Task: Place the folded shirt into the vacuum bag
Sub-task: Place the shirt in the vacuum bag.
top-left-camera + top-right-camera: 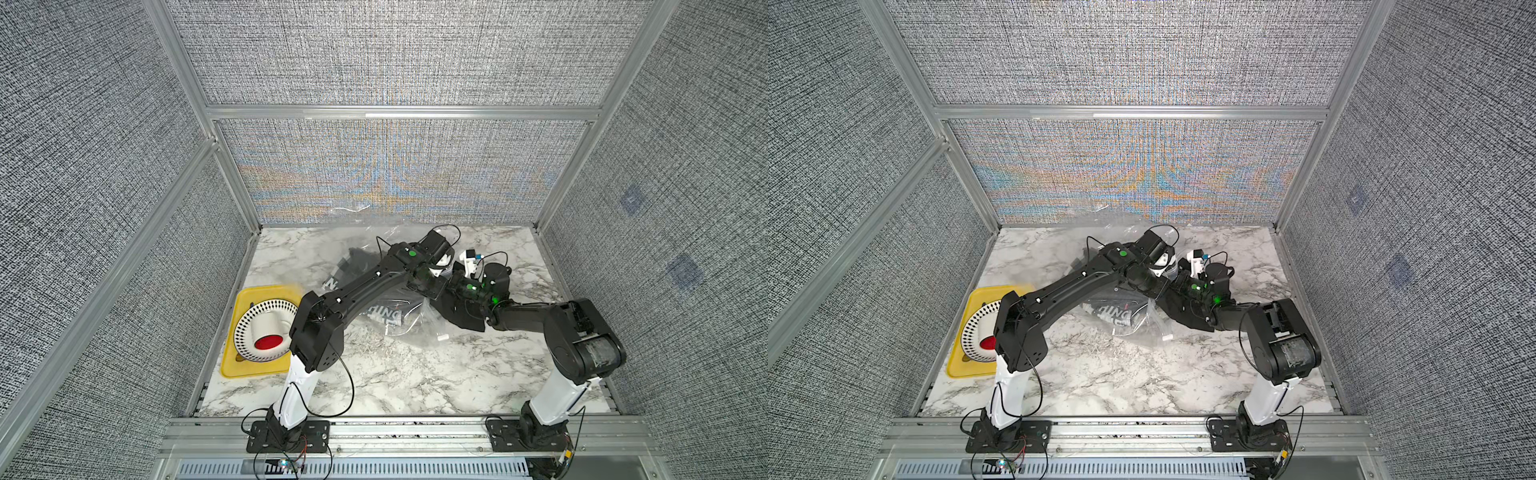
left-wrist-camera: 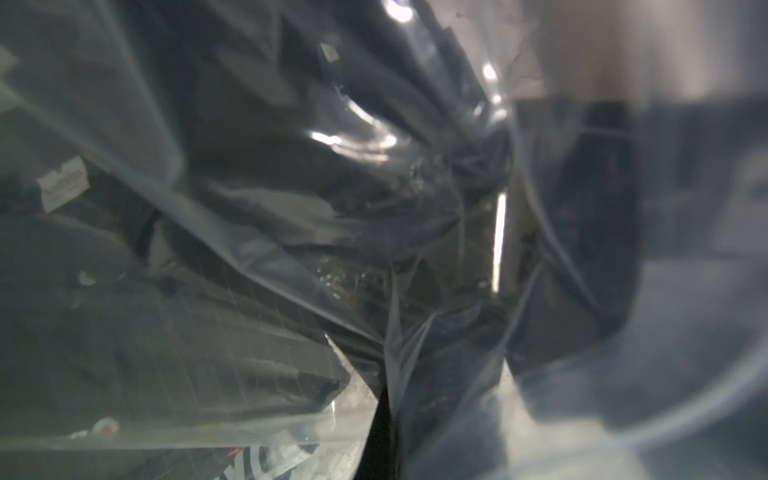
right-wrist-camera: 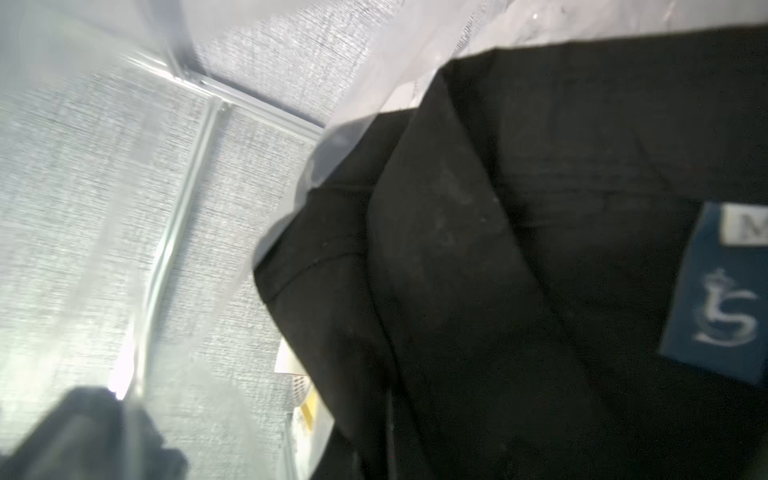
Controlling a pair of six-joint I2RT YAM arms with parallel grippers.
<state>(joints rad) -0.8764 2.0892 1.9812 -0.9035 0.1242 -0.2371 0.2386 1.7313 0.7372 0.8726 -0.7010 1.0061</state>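
The bag (image 1: 415, 330) lies crumpled mid-table, its film running up toward 12 o'clock. The shirt (image 1: 459, 318) is part-way in: its lettered part shows under the film, and a black end sticks out at the bag's 3 o'clock side. The right gripper (image 1: 456, 277) is clenched on that black cloth. The left gripper (image 1: 434, 291), just beside it toward 8 o'clock, is clenched on bunched film. At 9 o'clock on the table (image 1: 415, 386), a plate (image 1: 249, 332) sits on a yellow tray (image 1: 232, 365).
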